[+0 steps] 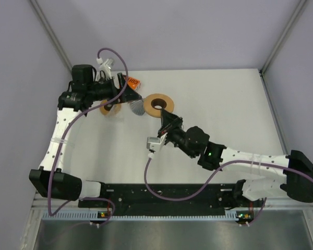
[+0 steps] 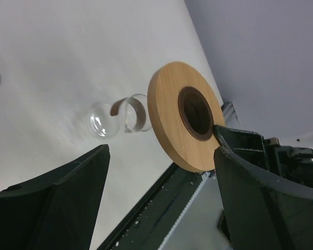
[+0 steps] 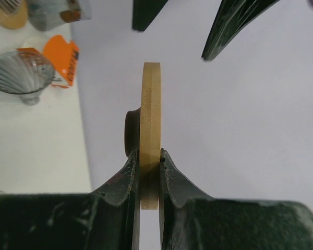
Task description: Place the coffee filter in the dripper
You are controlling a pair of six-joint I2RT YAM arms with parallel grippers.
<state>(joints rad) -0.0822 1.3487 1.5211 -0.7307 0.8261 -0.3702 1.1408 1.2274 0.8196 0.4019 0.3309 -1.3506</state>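
Note:
The ribbed glass dripper (image 1: pixel 137 108) (image 3: pixel 18 73) lies on the table between the two arms. I cannot make out the coffee filter in any view. My right gripper (image 1: pixel 164 116) (image 3: pixel 149 153) is shut on the rim of a wooden ring (image 1: pixel 158 104) (image 3: pixel 151 114) and holds it up roughly flat. The ring (image 2: pixel 185 122) has a dark collar in its hole. My left gripper (image 1: pixel 130 95) (image 2: pixel 161 151) stands open right beside the ring, its fingers wide apart and holding nothing.
A second wooden ring (image 1: pixel 110 108) lies left of the dripper. An orange packet (image 1: pixel 133 82) (image 3: pixel 65 62) sits behind it. A small clear glass piece (image 2: pixel 115 117) rests on the table. The black rail (image 1: pixel 161 194) runs along the near edge.

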